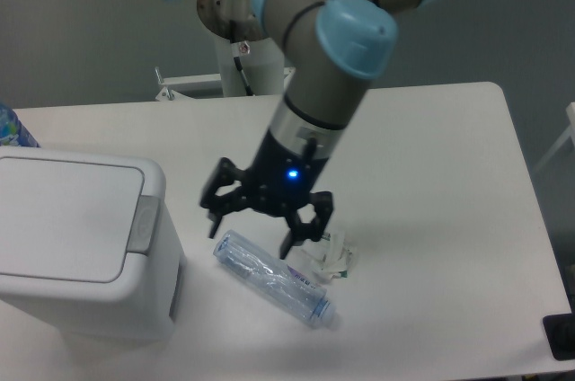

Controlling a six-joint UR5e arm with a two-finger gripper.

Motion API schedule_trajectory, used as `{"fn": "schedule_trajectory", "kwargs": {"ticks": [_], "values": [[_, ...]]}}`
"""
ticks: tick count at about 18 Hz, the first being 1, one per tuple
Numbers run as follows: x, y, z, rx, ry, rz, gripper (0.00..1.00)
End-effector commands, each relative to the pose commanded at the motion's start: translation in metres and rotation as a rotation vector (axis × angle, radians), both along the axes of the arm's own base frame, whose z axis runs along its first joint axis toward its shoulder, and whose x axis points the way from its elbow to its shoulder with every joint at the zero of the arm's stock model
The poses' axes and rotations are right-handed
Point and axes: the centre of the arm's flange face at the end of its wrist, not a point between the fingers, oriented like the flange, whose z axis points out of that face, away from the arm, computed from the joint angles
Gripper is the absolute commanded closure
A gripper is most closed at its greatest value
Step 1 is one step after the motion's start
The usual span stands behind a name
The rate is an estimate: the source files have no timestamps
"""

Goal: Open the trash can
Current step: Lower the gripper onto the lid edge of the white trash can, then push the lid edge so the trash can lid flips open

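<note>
The trash can (81,246) is a large boxy white bin at the left front of the table, its flat white lid down and a grey push tab (144,221) along the lid's right edge. My gripper (254,230) hangs open to the right of the bin, fingers pointing down, high above the table. Nothing is between its fingers. It is a short way right of the grey tab and not touching the bin.
A clear plastic bottle (274,279) lies on its side right under and in front of the gripper. A crumpled white wrapper (331,260) lies beside it. A blue-patterned object (11,128) shows at the left edge behind the bin.
</note>
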Motion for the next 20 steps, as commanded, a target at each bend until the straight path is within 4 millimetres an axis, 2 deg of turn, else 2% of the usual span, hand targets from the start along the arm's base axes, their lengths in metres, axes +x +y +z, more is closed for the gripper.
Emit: {"fn": "schedule_trajectory", "kwargs": {"ticks": [3, 8, 20], "values": [[0.014, 0.008, 0.000, 0.003, 0.003, -0.019, 0.00], [0.033, 0.015, -0.013, -0.016, -0.011, -0.048, 0.00], [0.034, 0.014, -0.019, -0.025, -0.018, -0.048, 0.00]]}}
